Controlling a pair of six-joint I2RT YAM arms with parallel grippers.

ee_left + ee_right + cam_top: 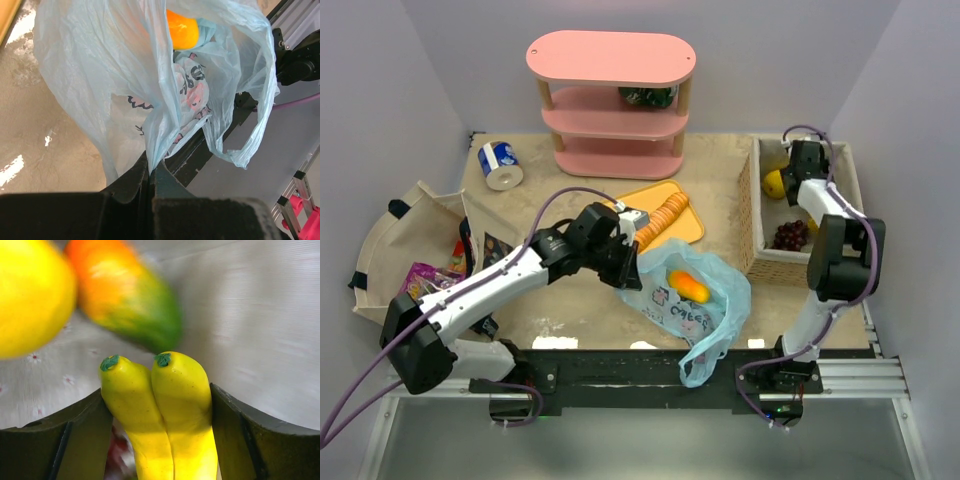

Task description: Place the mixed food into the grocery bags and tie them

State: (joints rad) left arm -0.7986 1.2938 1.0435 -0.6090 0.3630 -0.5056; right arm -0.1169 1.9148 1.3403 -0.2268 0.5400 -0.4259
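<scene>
Beige counter under lavender walls. The task looks barely begun: one light-blue grocery bag lies open and untied near the front edge, holding only an orange fruit. Snack packets sit far left. Left pincer is clenched on the bag's rim. Right pincer, inside the wicker basket, grasps yellow bananas between half-spread jaws.

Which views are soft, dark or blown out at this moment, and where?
Right wrist: bananas sharp, the orange-green fruit and yellow fruit beyond them blurred. Left wrist: bag crisp, white glare patches on the table, fingers nearly black. Top external: evenly lit, sharp.
</scene>
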